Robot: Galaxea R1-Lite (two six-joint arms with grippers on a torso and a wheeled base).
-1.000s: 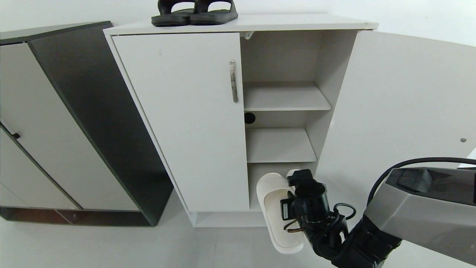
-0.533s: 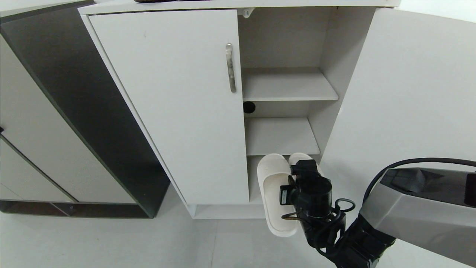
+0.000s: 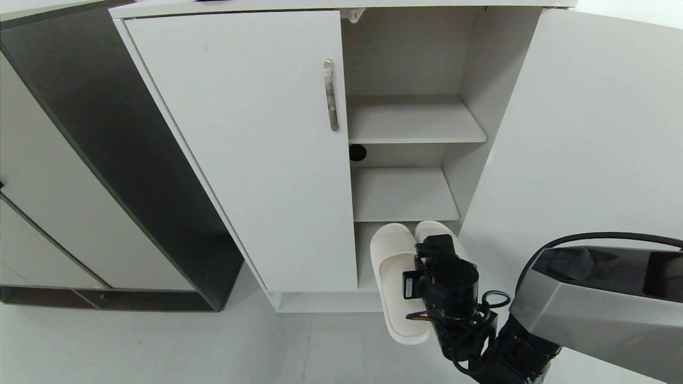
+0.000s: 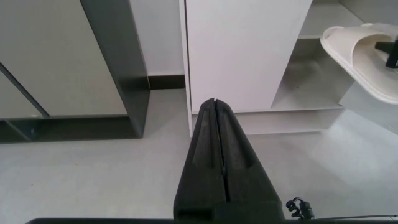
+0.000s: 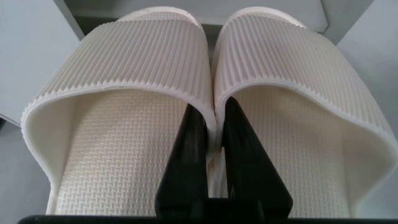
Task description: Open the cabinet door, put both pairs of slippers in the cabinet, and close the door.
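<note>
Side cabinet [image 3: 133, 160]: fills the left of the frame, its dark grey side panel slanting from upper left to lower middle.
Side cabinet front [image 3: 48, 213]: pale grey panels at the far left edge.
Plinth [image 3: 149, 309]: dark strip along its foot, lower left.
Floor [image 3: 160, 352]: pale and smooth across the bottom.
Skirting [image 4: 166, 81]: dark band at the wall's foot.

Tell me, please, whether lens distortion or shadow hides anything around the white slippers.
Head view: the wide-angle lens tilts and bows the cabinet edges; light is even, with only soft shade in the bottom compartment behind the white slippers. Right wrist view: slippers evenly lit, with a dark slot where the right gripper pinches their inner walls. Left wrist view: even light, no glare.
</note>
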